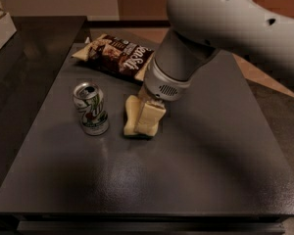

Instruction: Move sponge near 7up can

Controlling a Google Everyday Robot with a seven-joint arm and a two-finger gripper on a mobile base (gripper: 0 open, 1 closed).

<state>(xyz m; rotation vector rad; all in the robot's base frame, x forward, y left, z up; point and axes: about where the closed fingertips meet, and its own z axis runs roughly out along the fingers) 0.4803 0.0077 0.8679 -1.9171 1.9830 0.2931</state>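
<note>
The single camera view looks down on a dark table (210,180). A large grey robot arm (225,18) reaches in from the upper right and ends in the claw (147,122), low over the middle of the table.

The claw seems to be pinching a pale yellow sponge (131,117), though its own pale finger blends with the foam, so the grip is hard to read. The sponge sticks out on the claw's left as the camera sees it, its lower edge at or just above the table.

A 7up can (91,109) stands upright just left of the claw, near the sponge but apart from it. A chip bag (118,58) lies behind the claw.

The sponge looks close enough to release. Drifting further left could knock the light can over. Letting go above the surface could make the sponge tumble.
</note>
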